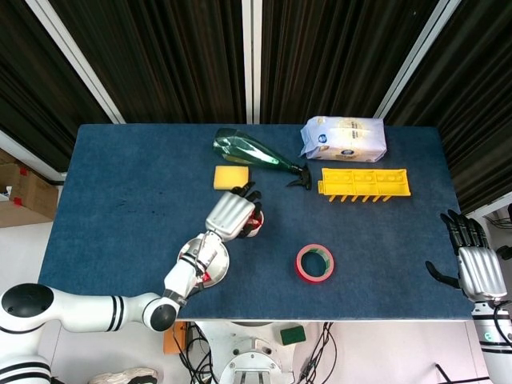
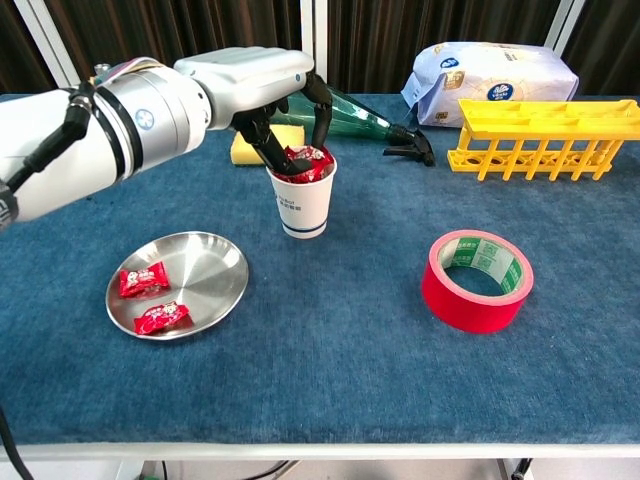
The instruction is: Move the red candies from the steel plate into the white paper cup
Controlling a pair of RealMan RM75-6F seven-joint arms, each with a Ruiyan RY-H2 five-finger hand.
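My left hand (image 2: 250, 85) hangs over the white paper cup (image 2: 303, 205), fingertips down at its mouth, pinching a red candy (image 2: 306, 163). Left of the cup, the steel plate (image 2: 212, 262) holds two more red candies (image 2: 143, 279) (image 2: 162, 318). In the head view the left hand (image 1: 232, 212) covers most of the cup (image 1: 257, 225), and the forearm hides much of the plate (image 1: 221, 260). My right hand (image 1: 478, 268) rests off the table's right edge, fingers spread, holding nothing.
A red tape roll (image 2: 477, 280) lies right of the cup. Behind it stand a yellow rack (image 2: 540, 135), a white bag (image 2: 490, 70), a green bottle (image 2: 370, 120) on its side and a yellow sponge (image 1: 230, 177).
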